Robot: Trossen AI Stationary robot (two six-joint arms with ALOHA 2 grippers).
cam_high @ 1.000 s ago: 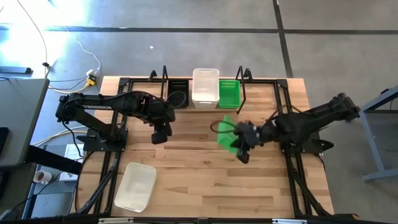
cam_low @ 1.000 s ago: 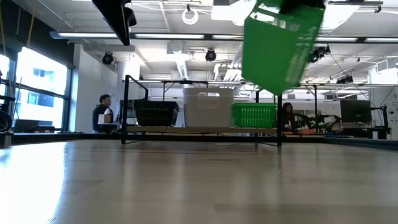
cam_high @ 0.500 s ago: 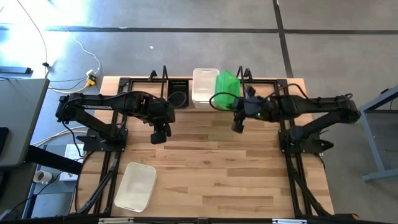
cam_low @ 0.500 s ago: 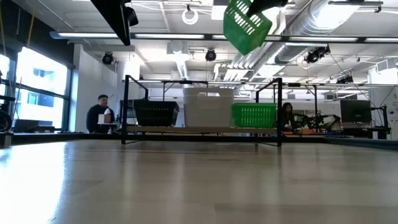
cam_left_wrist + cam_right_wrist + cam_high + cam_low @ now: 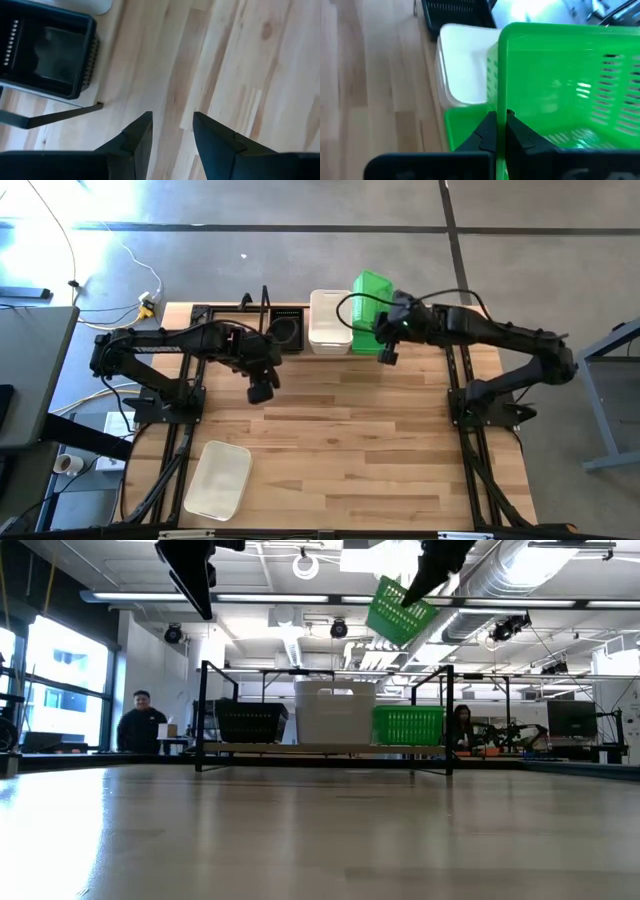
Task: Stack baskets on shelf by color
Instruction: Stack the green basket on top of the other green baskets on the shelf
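My right gripper [image 5: 384, 345] is shut on a bright green perforated basket [image 5: 370, 292] and holds it in the air over the right end of the shelf [image 5: 325, 750]. On the shelf stand a black basket [image 5: 288, 328], a white basket [image 5: 330, 320] and another green basket [image 5: 408, 725], each on its bottom. My left gripper [image 5: 172, 132] hangs open above bare tabletop, near the black basket [image 5: 47, 50], with nothing between its fingers. A further white basket [image 5: 218, 478] lies on the table near the front left. My right gripper pinches the rim of one side wall [image 5: 502, 107] of the green basket, with one finger outside the wall and one inside. The fingers slant down toward the far edge. The basket [image 5: 402, 608] is lifted clear and tilted, above the baskets on the shelf.
The shelf's upright looped ends [image 5: 392, 300] stand on either side of the row of baskets. Black frame rails [image 5: 462, 380] run along both table sides. Bare wood lies in the table's middle and front right. A person [image 5: 140, 725] shows in the room behind.
My right gripper has carried the green basket from over the table's middle up and toward the far edge, to above the shelf's right end. The wrist has rolled on the way, turning the basket about. It has stayed shut on the basket.
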